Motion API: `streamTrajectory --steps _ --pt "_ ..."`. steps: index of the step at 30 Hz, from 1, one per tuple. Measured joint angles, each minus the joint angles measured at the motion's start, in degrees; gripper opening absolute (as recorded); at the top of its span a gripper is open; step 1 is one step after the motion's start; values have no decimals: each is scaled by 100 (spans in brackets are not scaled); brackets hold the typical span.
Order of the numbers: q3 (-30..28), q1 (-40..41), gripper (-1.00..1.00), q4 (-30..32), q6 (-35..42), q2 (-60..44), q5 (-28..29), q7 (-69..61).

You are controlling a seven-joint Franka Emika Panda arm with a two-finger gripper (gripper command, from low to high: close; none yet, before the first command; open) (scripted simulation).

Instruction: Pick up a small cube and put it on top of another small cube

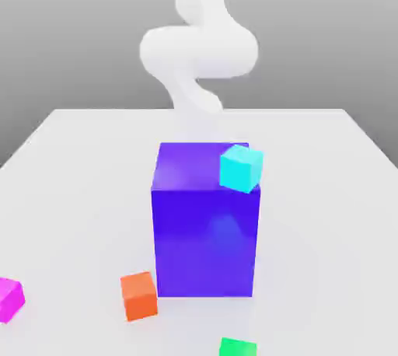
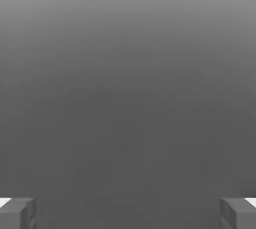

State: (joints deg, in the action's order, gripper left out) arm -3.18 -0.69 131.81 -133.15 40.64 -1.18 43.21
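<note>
The small cube, bright magenta-pink, lies on the white table at the exterior view's near left, partly cut off by the picture's edge. An orange cube sits on the table close to the lower left corner of the big blue-purple block. A cyan cube shows at the block's upper right corner. The white arm rises behind the block, far from the pink cube. In the hand view my gripper is open, its grey fingertips wide apart with nothing between them, facing plain grey background.
The tall blue-purple block stands mid-table between the arm and the near cubes. A green cube lies at the near edge, right of the orange one. Bare white tabletop stretches to both sides of the block.
</note>
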Motion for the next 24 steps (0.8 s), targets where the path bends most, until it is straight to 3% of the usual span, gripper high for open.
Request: streamTrajectory --steps 14,24 --pt "-1653 -98 0 18 -770 -2927 -1087 -1784" --pt "-2058 614 0 31 -1313 -4998 -1878 -3062"
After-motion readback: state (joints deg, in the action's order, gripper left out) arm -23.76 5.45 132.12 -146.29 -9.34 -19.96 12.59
